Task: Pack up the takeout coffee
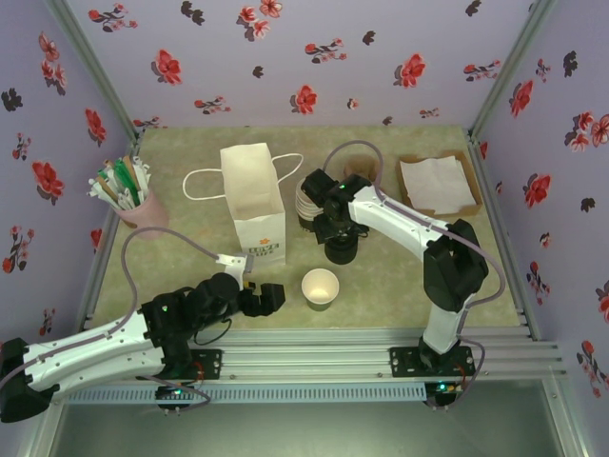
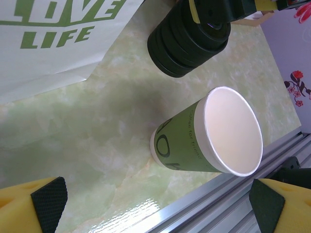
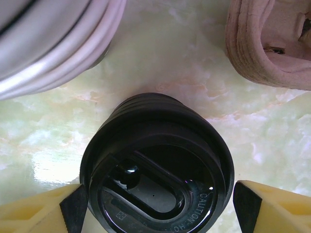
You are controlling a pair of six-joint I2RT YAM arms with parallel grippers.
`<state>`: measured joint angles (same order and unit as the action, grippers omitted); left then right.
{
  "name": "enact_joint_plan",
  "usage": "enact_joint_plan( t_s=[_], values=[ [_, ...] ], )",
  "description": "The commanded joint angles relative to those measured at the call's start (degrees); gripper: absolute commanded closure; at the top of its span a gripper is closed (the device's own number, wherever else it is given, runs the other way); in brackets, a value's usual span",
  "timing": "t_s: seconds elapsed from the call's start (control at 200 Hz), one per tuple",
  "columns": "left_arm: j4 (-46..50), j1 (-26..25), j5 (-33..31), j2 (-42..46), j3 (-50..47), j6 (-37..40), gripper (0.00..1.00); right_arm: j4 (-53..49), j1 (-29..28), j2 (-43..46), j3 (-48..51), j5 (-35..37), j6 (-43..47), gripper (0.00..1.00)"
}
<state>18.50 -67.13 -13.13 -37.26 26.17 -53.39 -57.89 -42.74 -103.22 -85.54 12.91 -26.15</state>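
**Green marbled table (image 1: 190, 257), flower-papered walls: cup open, not yet lidded or bagged.**

The paper cup (image 1: 320, 287) stands upright, right of the white bag (image 1: 253, 205) and nearer the arms. The stack of black lids (image 1: 341, 249) sits just beside the bag's right side. The left gripper (image 2: 158, 201) is spread wide and empty, facing the cup. The right gripper (image 3: 155, 208) straddles the stack, but whether its pads press it cannot be told. The cup looks light, thin-walled and easily crushed or tipped, so it is best held gently at mid-wall, below the stiffer rolled rim.
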Motion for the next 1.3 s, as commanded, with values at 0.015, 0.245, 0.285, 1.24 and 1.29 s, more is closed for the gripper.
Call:
enact_joint_plan(
  t_s=[0.015, 0.245, 0.285, 1.24, 1.29],
  values=[
    [0.0, -0.5, -1.8, 0.4, -0.1, 1.6, 0.01, -2.1, 0.2, 0.0, -0.6, 1.4, -1.4, 0.18],
    [0.3, -0.5, -1.8, 0.3, 0.1, 1.6, 0.01, -0.8, 0.2, -0.9, 0.5, 0.3, -1.3, 0.19],
    [0.3, -0.4, -1.9, 0.3, 0.1, 1.6, 0.01, -0.7, 0.2, -1.0, 0.5, 0.2, -1.4, 0.19],
    [0.3, -0.5, -2.2, 0.6, 0.6, 2.6, 0.01, 9.1, -1.9, 10.9, 8.0, 2.3, -1.0, 0.08],
    [0.2, -0.5, -2.2, 0.6, 0.5, 2.5, 0.01, 9.1, -1.8, 10.6, 8.5, 2.2, -1.2, 0.09]
  ],
)
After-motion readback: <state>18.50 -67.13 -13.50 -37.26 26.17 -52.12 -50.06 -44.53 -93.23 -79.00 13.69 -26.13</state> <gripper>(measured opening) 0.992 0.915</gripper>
